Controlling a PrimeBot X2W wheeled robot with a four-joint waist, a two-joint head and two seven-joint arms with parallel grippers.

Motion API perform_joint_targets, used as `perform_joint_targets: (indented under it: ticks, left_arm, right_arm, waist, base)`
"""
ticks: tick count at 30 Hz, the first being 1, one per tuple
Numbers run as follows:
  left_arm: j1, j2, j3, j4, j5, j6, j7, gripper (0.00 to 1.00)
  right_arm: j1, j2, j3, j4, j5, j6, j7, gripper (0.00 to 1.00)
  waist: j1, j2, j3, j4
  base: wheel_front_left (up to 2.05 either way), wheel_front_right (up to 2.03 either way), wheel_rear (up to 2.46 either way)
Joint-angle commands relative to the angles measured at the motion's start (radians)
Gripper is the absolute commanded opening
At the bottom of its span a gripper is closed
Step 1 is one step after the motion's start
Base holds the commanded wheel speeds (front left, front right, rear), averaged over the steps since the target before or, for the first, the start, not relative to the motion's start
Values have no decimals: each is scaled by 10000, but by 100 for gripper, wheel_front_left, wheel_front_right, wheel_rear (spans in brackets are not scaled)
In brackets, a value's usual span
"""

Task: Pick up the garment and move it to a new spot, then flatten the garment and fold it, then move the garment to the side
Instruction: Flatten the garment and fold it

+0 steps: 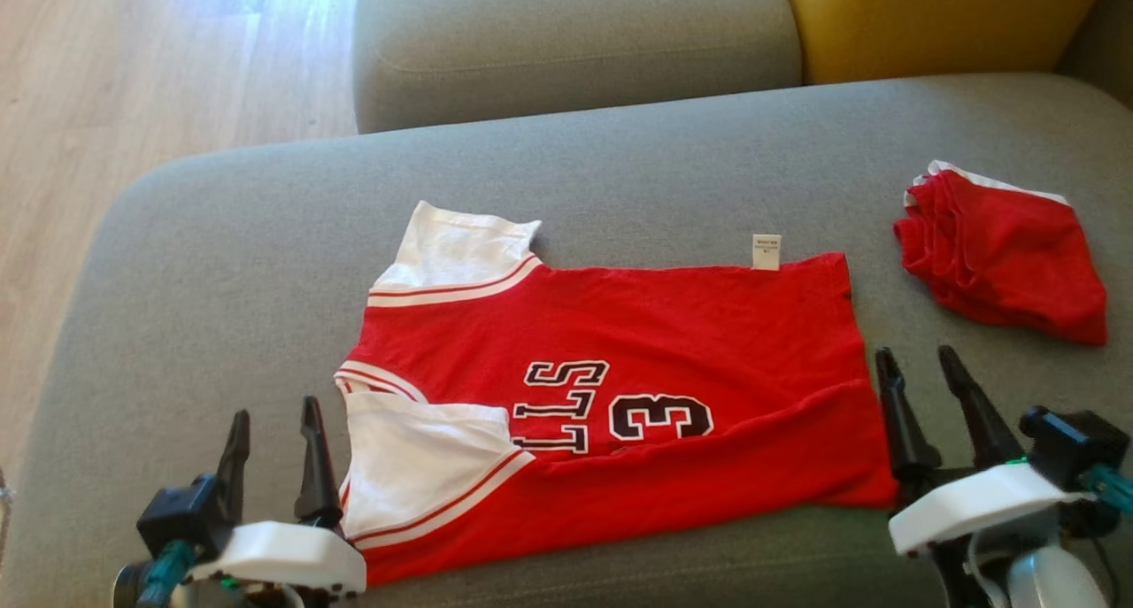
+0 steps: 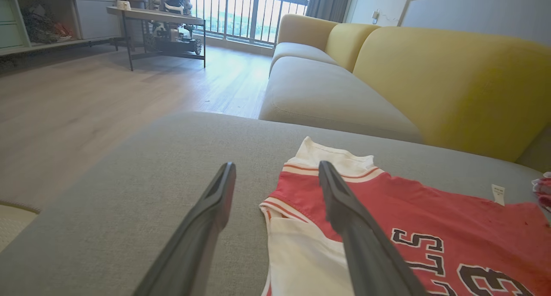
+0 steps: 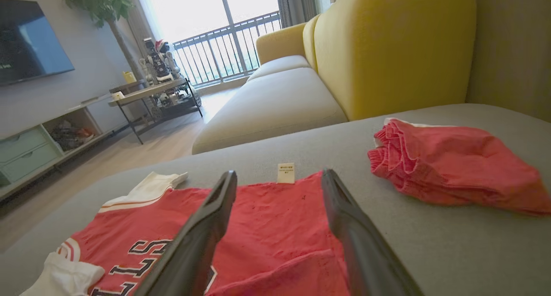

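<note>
"Red jersey (image 1: 620,351), white sleeves. Where does it lie?"

"Spread on the grey cushion (image 1: 221,263), collar end toward the left gripper (image 1: 274,409), hem toward the right gripper (image 1: 917,353). Its near long edge looks turned over onto the body, and the near sleeve (image 1: 425,466) lies on top."

"And the grippers?"

"Both have their fingers apart with nothing between them. Each sits just beside a near corner, one at either end."

"Why there?"

"My guess is that a long fold needs both ends carried together, so the cloth goes over straight rather than skewed (soft knit sags in the middle otherwise). From the corners they are on their way to take the far edge for another fold."

"How far along?"

"Partway, I'd judge. It is flat with one fold in, but not yet compact or moved aside."

"The other red bundle (image 1: 1005,254)?"

"Folded small, well apart at the right end of the cushion, probably so it is out of the way."
</note>
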Motion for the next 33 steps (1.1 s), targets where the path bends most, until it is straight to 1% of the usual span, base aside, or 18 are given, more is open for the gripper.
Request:
perform_joint_targets:
  ticks: [1,4,8,9,13,19,22,25,30,31,33]
  left_arm:
    - [-423,-36,451,-370,192,-131,-121,100]
    - [-622,-71,558,-217,250,-304,-122,100]
    - [-1432,421,351,223,533,-665,171,100]
    - [-1432,421,351,223,533,-665,171,100]
    - [-2891,1079,215,465,723,-1065,1202,100]
    - [-5341,1934,284,920,444,-1736,3353,100]
    - [-6522,2402,96,1535,474,-2213,4276,100]
    - [-7522,2758,-52,2259,491,-2474,5097,100]
    - [-8813,3112,-371,3511,559,-2702,6224,100]
    - [-9027,3183,-401,3746,608,-2696,6364,100]
    - [-9371,3405,-495,4251,901,-2495,6664,100]
  right_arm:
    - [-274,-100,376,-598,-194,-4,-37,100]
    - [-297,-100,505,-927,-283,-4,76,100]
    - [-608,-100,708,-1300,-290,-4,278,100]
    - [-608,-100,708,-1300,-290,-4,278,100]
    - [-1194,-100,961,-1617,-257,-4,408,100]
    - [-2266,-100,1317,-1878,-66,-4,422,100]
    - [-2752,-100,1464,-1861,-5,-4,376,100]
    - [-3164,-100,1553,-1817,135,-4,254,100]
    - [-3526,-100,1560,-1725,543,-4,-38,100]
    - [-3553,-100,1564,-1695,648,-4,-99,100]
    - [-3579,-100,1557,-1566,771,-4,-204,100]
  waist:
    - [0,0,110,-124]
    - [0,0,302,-351]
    - [0,0,792,-712]
    - [0,0,792,-712]
    - [0,0,1581,-1045]
    - [0,0,2869,-1605]
    - [0,0,3349,-1875]
    - [0,0,3759,-2185]
    - [0,0,4226,-2595]
    - [0,0,4310,-2671]
    - [0,0,4443,-2814]
  base:
    - [0,0,0]
    - [0,0,0]
    - [0,0,0]
    - [0,0,0]
    - [0,0,0]
    - [0,0,0]
    - [0,0,0]
    - [0,0,0]
    - [0,0,0]
    - [0,0,0]
    - [0,0,0]
